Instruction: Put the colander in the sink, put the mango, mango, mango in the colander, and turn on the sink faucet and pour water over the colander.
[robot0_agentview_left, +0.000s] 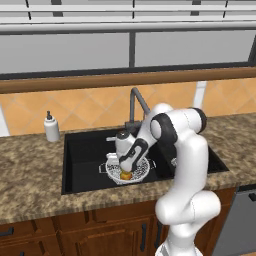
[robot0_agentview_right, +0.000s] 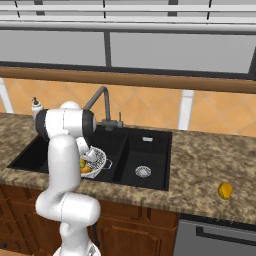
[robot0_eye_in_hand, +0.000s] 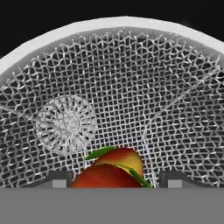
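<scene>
I'm seeing a mango (robot0_eye_in_hand: 114, 171) sitting between my spread fingers (robot0_eye_in_hand: 61, 180) at six o'clock inside the colander (robot0_eye_in_hand: 131, 87); possibly gripped, cannot tell.

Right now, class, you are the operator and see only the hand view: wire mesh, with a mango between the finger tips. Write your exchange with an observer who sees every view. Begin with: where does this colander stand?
Observer: The colander stands in the large basin of the sink.
Operator: Is any fruit lying outside it?
Observer: Yes, one mango lies on the counter, to the right of the sink.
Operator: Is water running?
Observer: No, no stream falls from the faucet.
</scene>
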